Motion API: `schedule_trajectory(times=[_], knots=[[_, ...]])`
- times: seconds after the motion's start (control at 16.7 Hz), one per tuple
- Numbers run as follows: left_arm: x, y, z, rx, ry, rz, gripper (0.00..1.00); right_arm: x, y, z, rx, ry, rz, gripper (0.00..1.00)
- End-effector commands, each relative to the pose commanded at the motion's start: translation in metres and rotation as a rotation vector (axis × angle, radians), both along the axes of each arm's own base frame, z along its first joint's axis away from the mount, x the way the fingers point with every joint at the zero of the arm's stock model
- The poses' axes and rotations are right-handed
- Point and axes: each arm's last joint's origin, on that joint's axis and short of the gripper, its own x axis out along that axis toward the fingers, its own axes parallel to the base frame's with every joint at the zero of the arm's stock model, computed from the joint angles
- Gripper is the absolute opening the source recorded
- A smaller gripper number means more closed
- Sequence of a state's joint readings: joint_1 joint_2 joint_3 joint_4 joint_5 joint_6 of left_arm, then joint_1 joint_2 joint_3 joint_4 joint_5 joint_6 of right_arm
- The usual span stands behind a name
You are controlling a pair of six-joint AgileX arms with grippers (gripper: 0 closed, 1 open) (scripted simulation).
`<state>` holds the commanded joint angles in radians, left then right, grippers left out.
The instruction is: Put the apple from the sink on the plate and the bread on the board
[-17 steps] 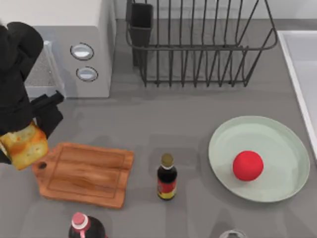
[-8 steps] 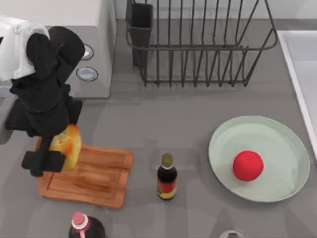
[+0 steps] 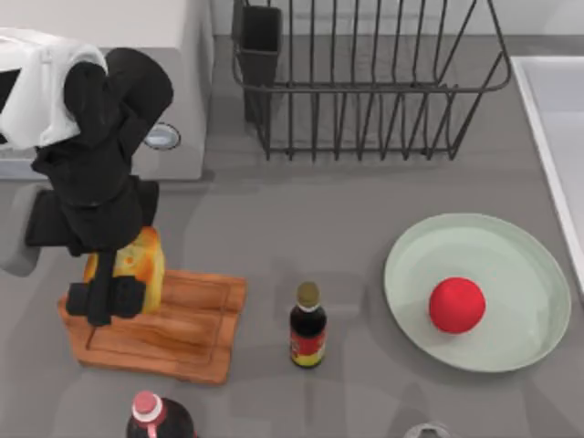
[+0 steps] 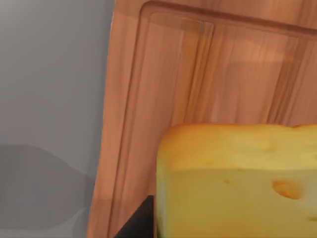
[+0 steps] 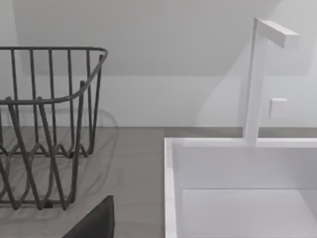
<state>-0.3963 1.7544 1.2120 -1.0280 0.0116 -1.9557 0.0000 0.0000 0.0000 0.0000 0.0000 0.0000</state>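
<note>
Already the apple (image 3: 456, 304) sits on the plate (image 3: 534, 265); left gripper (image 3: 123, 274) clamps the bread (image 3: 146, 260) over the board's (image 3: 196, 319) handle end, apparently for placing.

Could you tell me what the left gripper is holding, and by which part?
The left gripper holds the bread by its sides, above the board.

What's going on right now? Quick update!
Left gripper holds bread over board. Apple on plate. Nothing in the way.
</note>
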Motion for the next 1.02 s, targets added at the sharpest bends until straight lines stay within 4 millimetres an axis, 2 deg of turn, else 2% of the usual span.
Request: schedule_trajectory(times=[0.3, 1.02], knots=[[0.0, 0.002, -0.004, 0.002, 0.003, 0.002, 0.0, 0.0, 0.0, 0.0, 0.0, 0.0, 0.0, 1.0], [0.0, -0.001, -0.043, -0.002, -0.005, 0.0, 0.0, 0.0, 0.0, 0.0, 0.0, 0.0, 0.0, 1.0]])
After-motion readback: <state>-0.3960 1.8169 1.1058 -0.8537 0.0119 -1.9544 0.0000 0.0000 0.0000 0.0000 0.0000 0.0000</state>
